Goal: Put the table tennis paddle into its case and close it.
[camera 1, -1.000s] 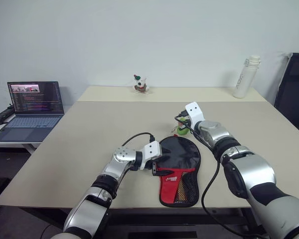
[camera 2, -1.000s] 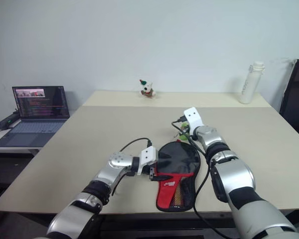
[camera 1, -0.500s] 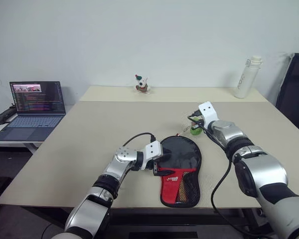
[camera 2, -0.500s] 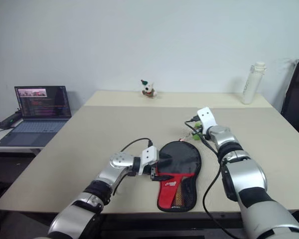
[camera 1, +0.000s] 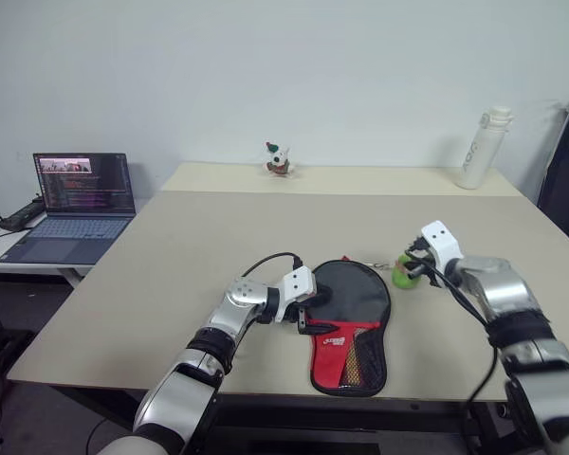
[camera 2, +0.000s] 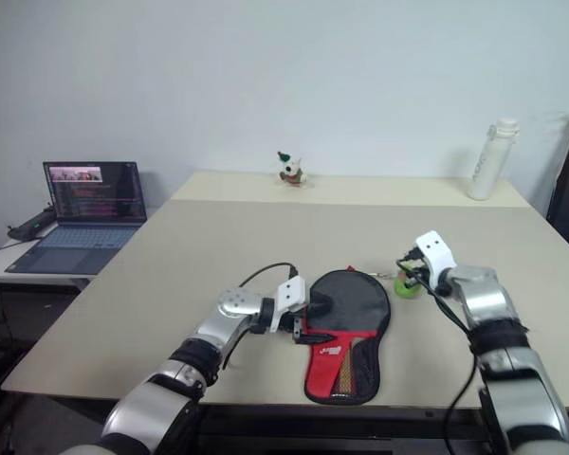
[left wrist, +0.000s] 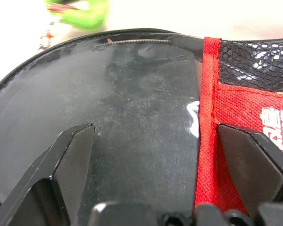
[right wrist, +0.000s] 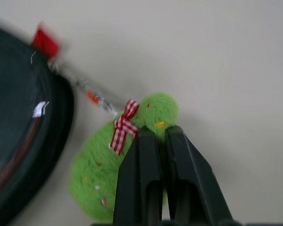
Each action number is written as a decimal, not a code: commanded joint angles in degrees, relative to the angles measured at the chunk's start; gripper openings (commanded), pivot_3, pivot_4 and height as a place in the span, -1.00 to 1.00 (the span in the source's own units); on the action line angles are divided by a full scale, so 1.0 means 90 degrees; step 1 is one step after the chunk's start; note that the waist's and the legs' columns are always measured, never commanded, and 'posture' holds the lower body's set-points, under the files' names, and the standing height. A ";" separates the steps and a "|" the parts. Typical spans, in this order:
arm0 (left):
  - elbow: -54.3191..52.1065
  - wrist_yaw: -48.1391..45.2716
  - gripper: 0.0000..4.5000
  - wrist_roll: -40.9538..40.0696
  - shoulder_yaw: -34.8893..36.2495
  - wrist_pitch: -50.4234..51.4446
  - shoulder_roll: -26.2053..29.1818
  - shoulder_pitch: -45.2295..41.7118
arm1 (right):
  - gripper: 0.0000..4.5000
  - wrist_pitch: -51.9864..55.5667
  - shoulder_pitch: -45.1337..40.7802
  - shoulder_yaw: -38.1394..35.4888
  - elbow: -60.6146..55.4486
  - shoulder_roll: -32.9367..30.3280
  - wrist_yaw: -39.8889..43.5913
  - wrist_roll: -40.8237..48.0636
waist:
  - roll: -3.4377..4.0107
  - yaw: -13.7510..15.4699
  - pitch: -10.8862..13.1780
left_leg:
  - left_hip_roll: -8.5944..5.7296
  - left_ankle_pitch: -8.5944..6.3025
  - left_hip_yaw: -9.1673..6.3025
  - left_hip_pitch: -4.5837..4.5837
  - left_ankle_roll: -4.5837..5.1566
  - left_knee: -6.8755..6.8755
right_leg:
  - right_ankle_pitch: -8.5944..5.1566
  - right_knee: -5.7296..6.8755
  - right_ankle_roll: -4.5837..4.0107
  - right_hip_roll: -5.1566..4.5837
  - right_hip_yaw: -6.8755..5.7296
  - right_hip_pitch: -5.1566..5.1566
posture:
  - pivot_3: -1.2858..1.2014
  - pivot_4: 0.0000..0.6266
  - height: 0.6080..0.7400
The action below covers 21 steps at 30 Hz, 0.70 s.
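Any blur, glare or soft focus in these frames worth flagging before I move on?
Right wrist view: the case edge and its red tag are smeared and soft, while the green charm behind the right gripper is fairly sharp. Left wrist view: white glare streaks on the case's black face; the charm there is blurred. Eye views: even light, soft shadows.

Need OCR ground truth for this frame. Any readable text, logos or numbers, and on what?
None legible.
Black-and-red fabric paddle case: white logo on the red part, too small; cut off in left wrist view.
White water bottle: vertical grey lettering, too small.
Open laptop: screen text too small.
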 commanded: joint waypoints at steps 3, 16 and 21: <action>0.0434 -0.0174 1.00 0.0362 -0.0385 0.0178 -0.0220 0.0178 | -1.00 0.2043 0.1116 -0.0688 -0.2857 -0.0800 0.0402 0.0896 | 0.0004 0.0035 -0.0003 | -0.0010 -0.0001 -0.0007 0.0000 0.0000 0.0001 | -0.0003 -0.0002 0.0005 -0.0003 -0.0007 0.0003 | 0.03 -0.52 1.00; 0.0682 -0.0103 1.00 0.0419 -0.0379 0.0114 -0.0496 -0.0065 | -1.00 0.3759 0.3977 -0.1584 -0.6838 -0.2227 0.1831 0.3663 | -0.0006 0.0156 -0.0001 | -0.0010 -0.0004 -0.0016 -0.0007 0.0000 0.0004 | -0.0017 -0.0015 0.0029 -0.0030 -0.0019 0.0013 | 0.03 -0.52 1.00; 0.0729 -0.0079 1.00 0.0459 -0.0373 0.0072 -0.0546 -0.0101 | -1.00 0.3479 0.4875 -0.1481 -0.7724 -0.2410 0.1993 0.4324 | -0.0014 0.0166 0.0001 | -0.0019 -0.0007 -0.0019 -0.0005 0.0004 0.0007 | -0.0027 -0.0022 0.0045 -0.0051 -0.0029 0.0025 | 0.03 -0.52 1.00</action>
